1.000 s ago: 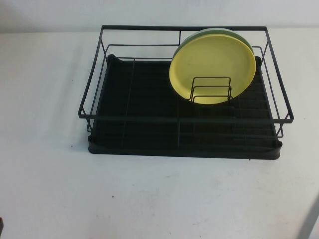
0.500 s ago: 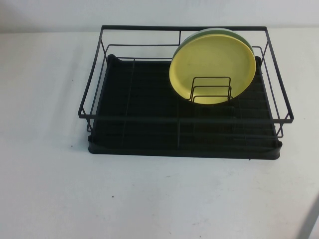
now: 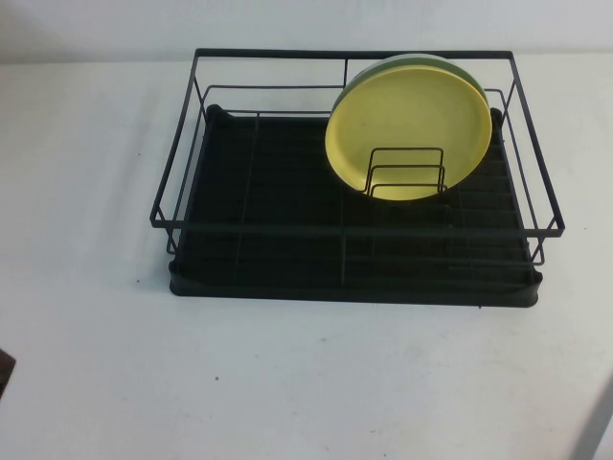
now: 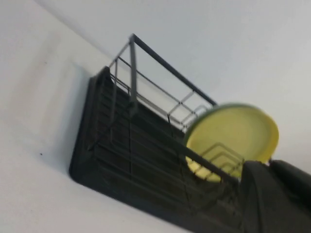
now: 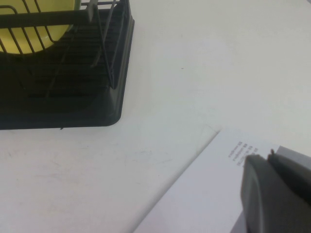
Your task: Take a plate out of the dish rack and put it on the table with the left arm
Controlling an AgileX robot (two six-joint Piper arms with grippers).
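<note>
Left gripper (image 4: 274, 194) is well short of the dish rack (image 3: 354, 240), right gripper (image 5: 277, 194) beside it; both look clenched, empty.

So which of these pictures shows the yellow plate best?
The high view: the plate faces the camera, standing whole in the rack, with only the holder's wires across its lower part. The left wrist view shows it at a slant, beside the left gripper. The right wrist view, with the right gripper, catches only an edge.
</note>
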